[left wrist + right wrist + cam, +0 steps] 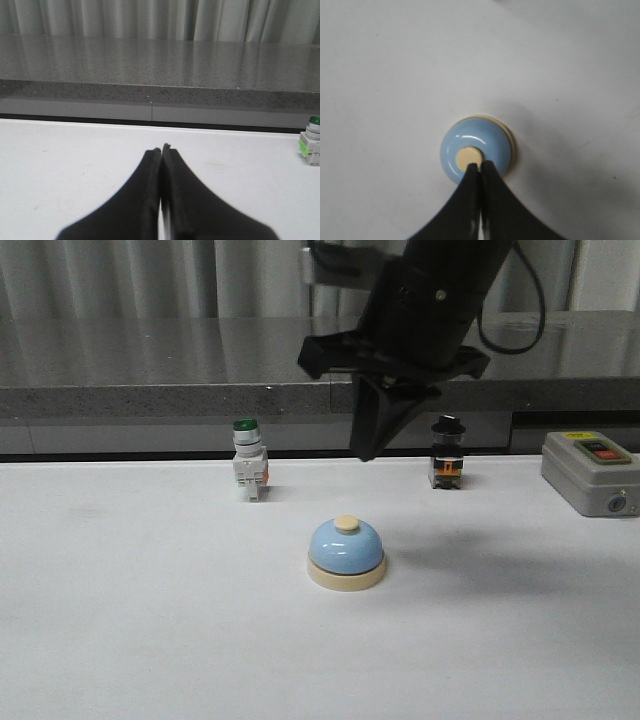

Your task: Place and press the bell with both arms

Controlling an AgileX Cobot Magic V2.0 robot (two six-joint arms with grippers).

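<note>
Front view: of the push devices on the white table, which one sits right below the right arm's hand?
The light-blue dome bell with cream button, alone up front; the green-capped switch and black-knobbed switch stand farther back.

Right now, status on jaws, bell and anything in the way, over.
Left gripper shut, empty, well above bare table. Right gripper shut, empty, hanging above the bell, not touching. Bell upright on the table. Path down to its button clear.

You had a light-blue, cream-buttoned bell [345, 552] on a white table [150, 620]; behind it, a green-capped switch [248, 473].
</note>
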